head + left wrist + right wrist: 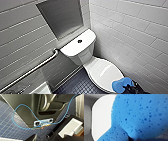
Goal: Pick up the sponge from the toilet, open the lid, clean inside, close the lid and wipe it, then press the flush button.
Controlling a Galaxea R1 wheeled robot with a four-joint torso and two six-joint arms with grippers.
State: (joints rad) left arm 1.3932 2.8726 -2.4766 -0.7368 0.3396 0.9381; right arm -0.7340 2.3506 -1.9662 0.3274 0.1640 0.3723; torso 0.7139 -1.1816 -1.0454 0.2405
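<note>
**Taking the sponge off the closed lid**

The right gripper (130,88) sits at the near end of the sponge (121,84), against its edge. It is clamped on the sponge. In the right wrist view the sponge (140,116) looms very close, with the white lid (101,119) behind it.

The sponge is at the front rim of the lid (103,71), on the side nearest the tiled wall (140,37). We cannot tell whether it rests on the lid or hangs just above it. The lid is down over the bowl of the toilet (80,58). Further back, the flush button (79,41) sits in the middle of the tank top (72,48). A grab bar (32,71) runs along the left wall, and dark floor (80,86) lies beside the bowl.

We judge the step in hand to be moving the held sponge. To do it well:

1. We keep our grip on the sponge, so that it is less likely to slip.
2. We squeeze lightly. The sponge looks soft and will likely fold under a hard pinch.
3. We lift straight up, clear of the glossy lid. Dragging could push the sponge off the rim onto the floor.
</note>
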